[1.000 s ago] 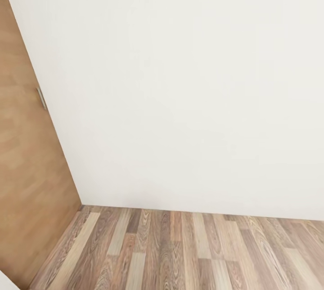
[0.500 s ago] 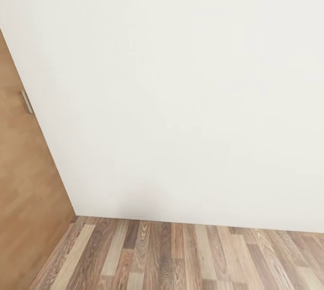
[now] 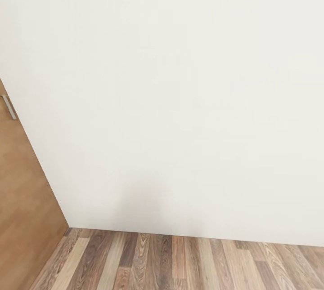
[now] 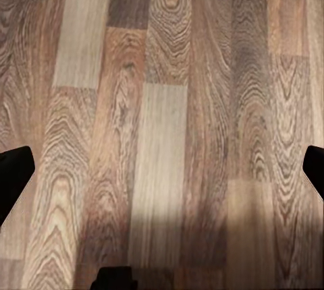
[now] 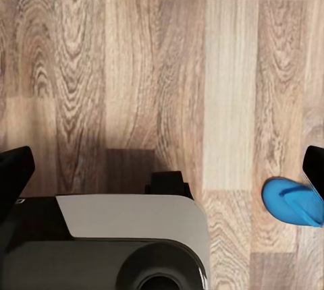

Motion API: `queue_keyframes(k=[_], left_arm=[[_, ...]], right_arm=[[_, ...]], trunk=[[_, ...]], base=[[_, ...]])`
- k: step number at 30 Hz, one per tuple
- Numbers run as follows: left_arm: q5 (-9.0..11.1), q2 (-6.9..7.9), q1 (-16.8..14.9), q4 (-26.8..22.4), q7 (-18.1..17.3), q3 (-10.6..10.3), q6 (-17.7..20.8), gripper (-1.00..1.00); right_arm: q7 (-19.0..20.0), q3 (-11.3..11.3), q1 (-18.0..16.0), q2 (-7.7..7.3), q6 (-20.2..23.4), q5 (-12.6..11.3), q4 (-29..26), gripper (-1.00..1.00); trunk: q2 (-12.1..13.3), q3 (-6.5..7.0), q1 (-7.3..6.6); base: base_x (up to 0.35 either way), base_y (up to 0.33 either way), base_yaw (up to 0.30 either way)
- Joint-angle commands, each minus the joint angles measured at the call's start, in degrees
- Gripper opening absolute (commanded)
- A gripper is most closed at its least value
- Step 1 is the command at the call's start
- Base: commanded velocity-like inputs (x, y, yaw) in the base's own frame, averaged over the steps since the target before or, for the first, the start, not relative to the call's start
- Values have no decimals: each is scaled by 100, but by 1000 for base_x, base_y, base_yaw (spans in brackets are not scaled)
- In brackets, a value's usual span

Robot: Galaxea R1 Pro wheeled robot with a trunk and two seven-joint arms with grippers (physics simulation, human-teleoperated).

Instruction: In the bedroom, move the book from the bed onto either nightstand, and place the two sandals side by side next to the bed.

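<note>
A blue sandal (image 5: 293, 200) lies on the plank floor (image 5: 135, 54) at lower right of the right wrist frame, seemingly loose; both grippers spread wide, holding nothing, likely travelling.

One white wall (image 3: 180, 101), one wood-plank floor (image 3: 180, 263), one brown wooden door (image 3: 22, 200) with one metal handle (image 3: 9, 107), and one blue sandal (image 5: 291, 200).

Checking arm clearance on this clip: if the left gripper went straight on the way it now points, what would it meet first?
The wood-plank floor. The left gripper points straight down at bare planks, its fingers wide apart with nothing between them. How far off the floor lies is unclear.
</note>
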Motion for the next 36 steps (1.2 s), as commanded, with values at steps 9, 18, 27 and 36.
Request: queue_keyframes(k=[9,18,27,36], left_arm=[[3,1,-3,3,0,-2,-18,100],[-6,1,-3,2,0,-2,-21,100],[-15,1,-3,0,0,-2,-26,100],[0,1,-3,-2,1,4,-24,100]], right_arm=[[2,-13,0,2,-12,12,0,100],[2,-13,1,2,-12,19,0,100],[3,-13,-2,2,-12,19,0,100],[2,-13,3,2,-12,19,0,100]], trunk=[[-2,-5,3],[-2,-5,3],[-2,-5,3],[-2,-5,3]], base=[[276,0,0],[255,0,0],[48,0,-120],[2,0,-188]])
